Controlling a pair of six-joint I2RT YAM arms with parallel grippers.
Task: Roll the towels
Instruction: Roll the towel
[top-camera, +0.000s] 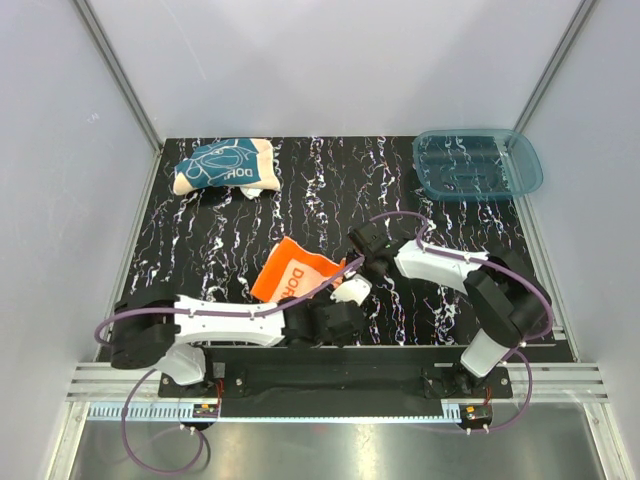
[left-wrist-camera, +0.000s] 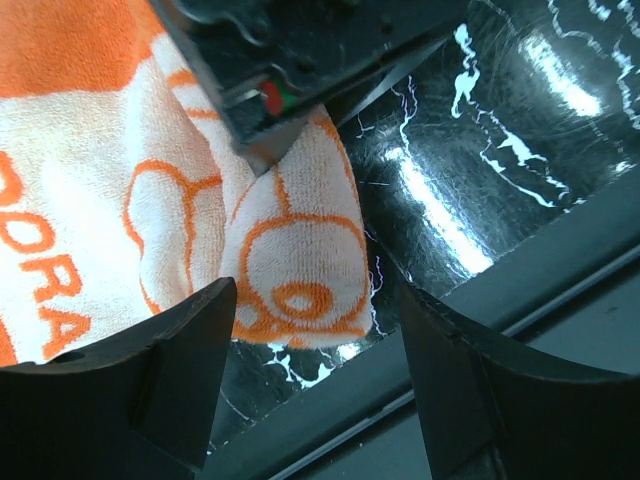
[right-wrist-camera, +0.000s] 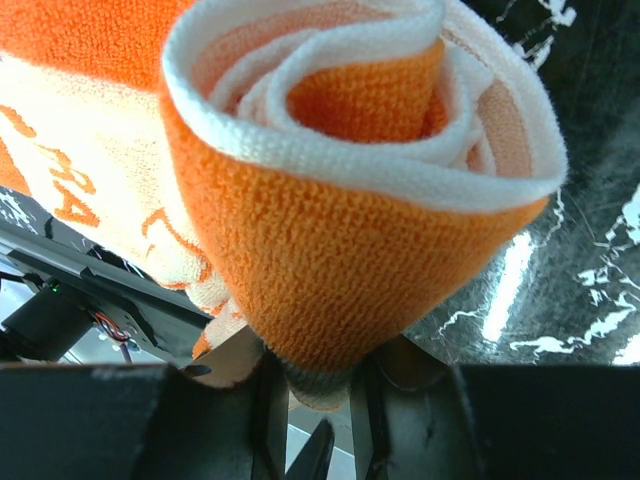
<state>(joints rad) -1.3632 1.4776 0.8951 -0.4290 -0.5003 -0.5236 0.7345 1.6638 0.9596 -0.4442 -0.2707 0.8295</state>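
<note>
The orange towel lies near the front middle of the mat, with its right end partly rolled. My right gripper is shut on that rolled end; the right wrist view shows the orange and cream coil pinched between the jaws. My left gripper is open, just in front of the towel's cream corner, which sits between and beyond its fingers without touching them. The teal towel lies bunched at the back left, away from both grippers.
A translucent blue plastic tray stands at the back right of the black marbled mat. The mat's front edge and a black rail run just under the left gripper. Grey walls close in the sides and back.
</note>
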